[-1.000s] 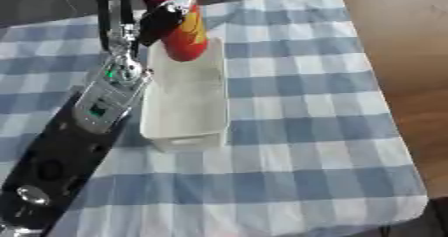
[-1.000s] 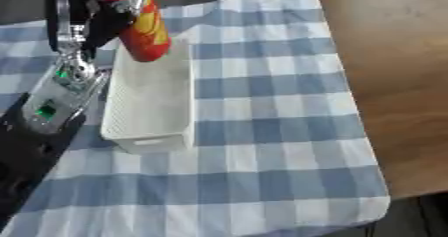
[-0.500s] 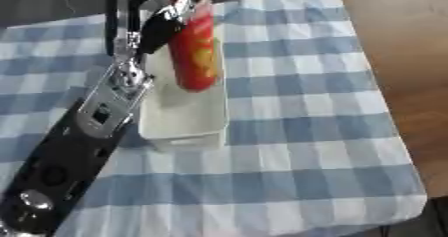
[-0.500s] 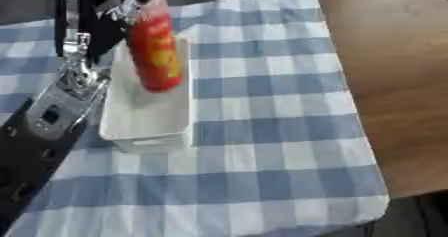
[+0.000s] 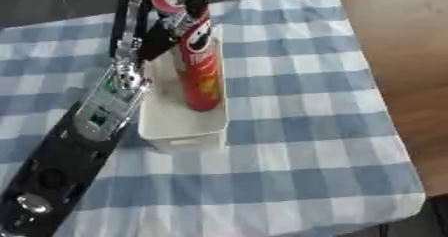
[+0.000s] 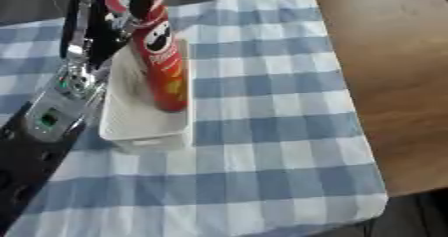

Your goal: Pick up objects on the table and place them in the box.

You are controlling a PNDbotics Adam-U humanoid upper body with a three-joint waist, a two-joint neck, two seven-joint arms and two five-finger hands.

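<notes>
The tall red cylindrical crisp can (image 5: 197,63) stands nearly upright inside the white rectangular plastic box (image 5: 179,126), its base down near the box's right wall and its clear-lidded top leaning slightly toward the box's far end. The robot's left hand (image 5: 166,28) has its black fingers curled round the upper part of the can, just below the lid, so it is gripping the can. The black-and-silver left forearm (image 5: 92,118) runs along the box's left wall, from the near-left corner of the view up to the hand.

The step in hand appears to be setting the can down in the box. To do it well, the can's base should rest fully on the box floor before the fingers let go, since a tall can released at a tilt could tip against a wall or topple out over the rim. Lowering it onto its side along the box's length might leave it steadier. The forearm sits close to the box's left wall, so any withdrawal should lift clear rather than drag the box.

The box sits on a blue-and-white checked tablecloth (image 6: 262,146); to the box's right, beyond the cloth's edge, bare brown wooden tabletop (image 6: 385,81) shows. The right hand appears in neither view.
</notes>
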